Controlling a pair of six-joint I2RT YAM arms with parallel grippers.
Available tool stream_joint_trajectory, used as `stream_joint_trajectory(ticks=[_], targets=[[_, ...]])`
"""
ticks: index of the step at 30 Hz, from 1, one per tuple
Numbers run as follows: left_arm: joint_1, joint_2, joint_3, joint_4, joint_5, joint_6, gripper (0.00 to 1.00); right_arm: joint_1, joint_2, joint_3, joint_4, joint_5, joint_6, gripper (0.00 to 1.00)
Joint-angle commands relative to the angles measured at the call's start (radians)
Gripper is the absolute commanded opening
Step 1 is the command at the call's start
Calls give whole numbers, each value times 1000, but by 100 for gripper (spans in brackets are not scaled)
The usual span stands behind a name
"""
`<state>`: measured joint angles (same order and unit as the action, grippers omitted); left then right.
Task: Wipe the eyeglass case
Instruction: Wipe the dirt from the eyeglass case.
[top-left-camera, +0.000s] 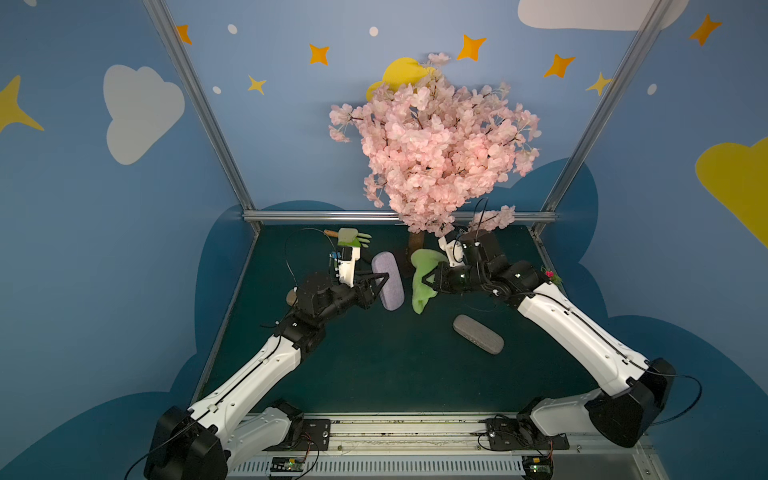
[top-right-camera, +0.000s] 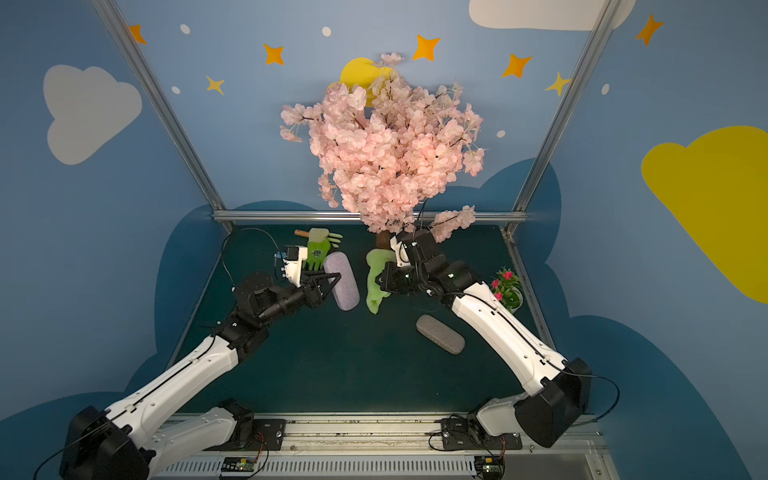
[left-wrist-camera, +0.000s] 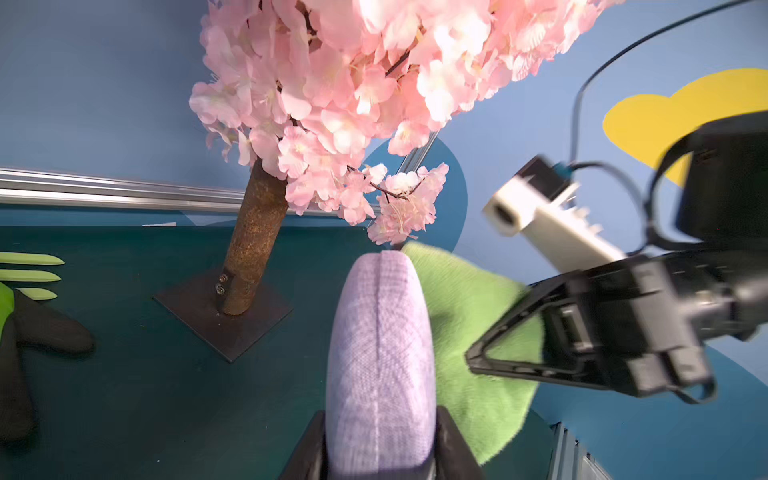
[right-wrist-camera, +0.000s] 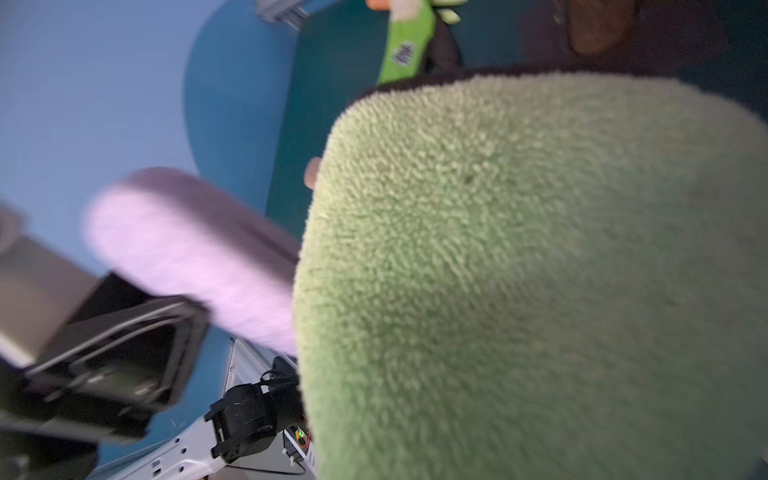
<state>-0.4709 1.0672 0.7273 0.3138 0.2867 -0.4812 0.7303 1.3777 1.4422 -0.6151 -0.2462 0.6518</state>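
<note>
The oval lilac fabric eyeglass case (top-left-camera: 390, 293) is clamped in the left tool (top-left-camera: 380, 279); the fluffy green cloth (top-left-camera: 420, 297) is pinched in the right tool (top-left-camera: 430, 279), just beside the case. The label on the green glove (top-right-camera: 318, 249) beyond the left tool cannot be read. Bare surface (top-left-camera: 374, 365) is seen behind both tools.

Green cloth (right-wrist-camera: 532, 270) beside (blurred) lilac case (right-wrist-camera: 187, 249)
</note>
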Motion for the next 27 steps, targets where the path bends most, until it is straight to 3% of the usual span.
stream_joint_trajectory(ticks=[1, 4, 8, 11, 14, 20, 24, 27], targets=[[8, 9, -24, 91, -22, -53, 3, 116, -13, 41, 100, 49, 9, 0], [8, 28, -49, 158, -22, -116, 3, 174, 64, 36, 204, 3, 55, 0], [12, 23, -53, 188, -45, -163, 3, 154, 127, -27, 183, -35, 100, 0], [31, 8, -57, 190, -46, -197, 3, 100, 76, -163, 150, 36, 73, 0], [52, 2, -81, 215, -90, -279, 3, 63, 24, -247, 52, 215, -4, 0], [64, -10, -111, 154, -140, -394, 3, 84, -12, -27, -95, 330, -146, 0], [61, 27, -99, 151, -100, -387, 3, 145, 53, 144, -82, 196, -151, 0], [45, 55, -93, 164, -93, -402, 3, 175, 76, 87, 86, 100, -46, 0]])
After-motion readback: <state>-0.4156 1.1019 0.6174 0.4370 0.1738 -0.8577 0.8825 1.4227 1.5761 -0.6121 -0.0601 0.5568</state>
